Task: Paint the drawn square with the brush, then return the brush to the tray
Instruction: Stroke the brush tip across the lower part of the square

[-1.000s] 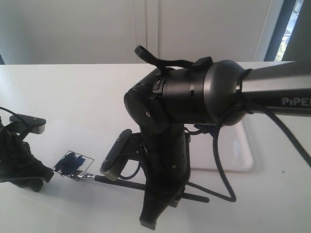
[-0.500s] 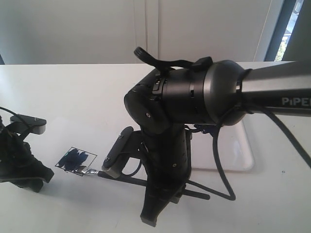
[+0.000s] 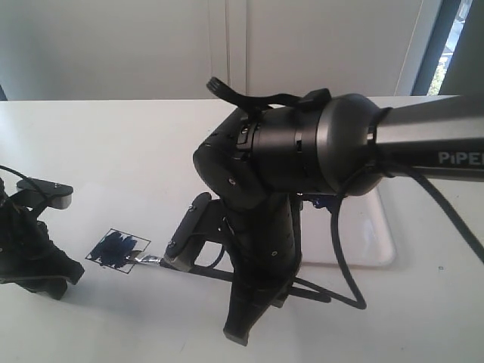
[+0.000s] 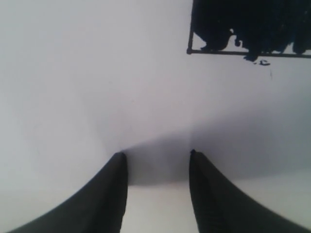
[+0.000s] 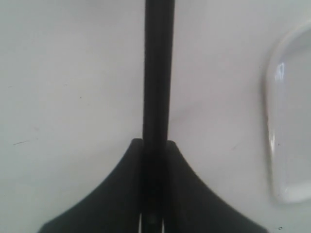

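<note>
Closest in, the right wrist view shows the right gripper point(image 5: 155, 145) clenched on the brush point(image 5: 157, 73), the black handle running straight out between the closed jaws. The bristle end is out of frame there. This view shows a rounded corner of the tray point(image 5: 270, 102), beside the handle and apart from it. Exterior view: the right arm point(image 3: 302, 159) hides the grip itself and most of the tray. The handle lies low over the tabletop point(image 3: 113, 151), silver ferrule pointing at the drawn square point(image 3: 117, 248), tip at its right-hand corner; contact cannot be confirmed. Square interior smeared dark blue-black. The left wrist view gives the square close up, cut off at the frame edge, paint ragged along one outline, a few specks outside it. Left gripper point(image 4: 155, 154) released, jaws parted, nothing between them, near the square.
</note>
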`<state>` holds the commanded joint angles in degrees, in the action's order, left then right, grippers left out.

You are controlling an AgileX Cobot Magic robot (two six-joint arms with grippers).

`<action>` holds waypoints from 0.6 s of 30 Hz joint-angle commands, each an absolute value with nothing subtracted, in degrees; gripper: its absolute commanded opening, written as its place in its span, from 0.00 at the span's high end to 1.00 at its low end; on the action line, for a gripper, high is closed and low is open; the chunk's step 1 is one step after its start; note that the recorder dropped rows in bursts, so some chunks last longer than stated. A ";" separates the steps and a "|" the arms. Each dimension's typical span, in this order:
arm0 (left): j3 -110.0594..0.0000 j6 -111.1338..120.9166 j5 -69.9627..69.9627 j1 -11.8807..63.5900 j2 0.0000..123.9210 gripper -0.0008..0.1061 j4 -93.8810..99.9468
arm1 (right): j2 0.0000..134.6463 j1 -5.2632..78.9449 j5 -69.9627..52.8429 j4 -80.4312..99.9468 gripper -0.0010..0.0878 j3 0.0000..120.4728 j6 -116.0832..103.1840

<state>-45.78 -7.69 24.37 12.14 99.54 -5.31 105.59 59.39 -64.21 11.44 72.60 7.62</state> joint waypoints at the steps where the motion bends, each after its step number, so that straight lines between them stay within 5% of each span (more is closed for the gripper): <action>1: -45.78 -7.69 24.37 12.14 99.54 0.55 -5.43 | 105.59 59.39 -63.89 11.95 0.99 72.60 7.24; 18: -45.78 -7.69 24.37 12.14 99.54 0.55 -5.53 | 105.59 59.27 -65.18 13.62 0.99 72.60 6.10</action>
